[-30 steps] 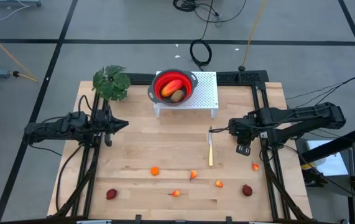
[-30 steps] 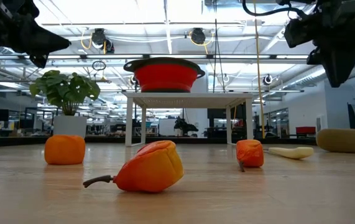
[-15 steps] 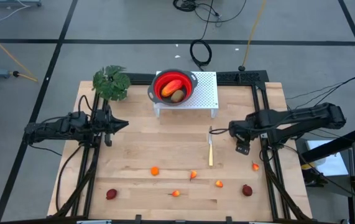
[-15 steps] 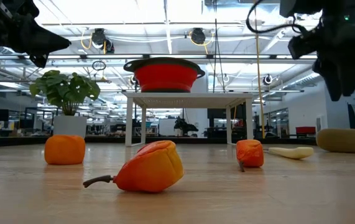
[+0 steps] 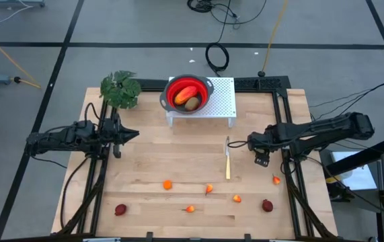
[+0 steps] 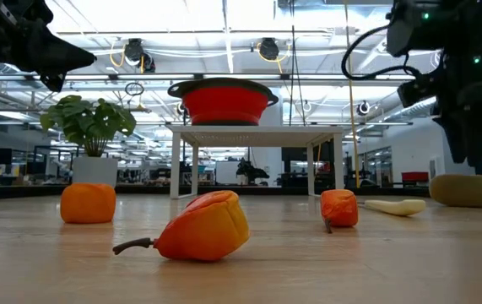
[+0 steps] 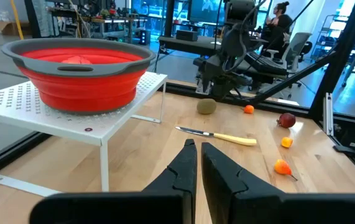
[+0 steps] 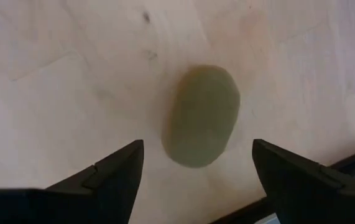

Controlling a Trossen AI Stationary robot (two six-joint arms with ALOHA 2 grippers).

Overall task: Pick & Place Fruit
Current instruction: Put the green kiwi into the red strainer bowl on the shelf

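The fruit nearest the action is a dull green-brown oval (image 8: 201,115) with a smooth matte skin. It lies on its side on the bare wood at about 3 o'clock on the table (image 5: 158,158), near the right edge. The right gripper (image 5: 261,160) hangs directly over it, released. Its two fingers (image 8: 112,171) are spread wide on either side of the oval and touch nothing.

Ten pieces of fruit show in all:
- **In the red bowl:** two pieces lie in the bowl (image 7: 84,87) at 12 o'clock. One is a longer red-yellow fruit (image 5: 185,94). The other is a brown oval (image 5: 192,103) touching it.
- **Across the front of the table, from 7 to 4 o'clock:**
  - There are five tiny orange fruits. They sit at (image 5: 167,184), (image 5: 209,189), (image 5: 190,209), (image 5: 237,198) and (image 5: 276,179), each well apart from the others.
  - There are two dark-red fruits, one at 7 o'clock (image 5: 120,210) and one at 5 o'clock (image 5: 267,205).

The bowl stands on one white perforated rack (image 5: 224,94). One slim knife (image 5: 228,161) lies between the table's centre and the right gripper. One leafy plant (image 5: 120,90) stands at 11 o'clock. The left gripper (image 5: 132,134) waits at 9 o'clock, clenched on nothing.
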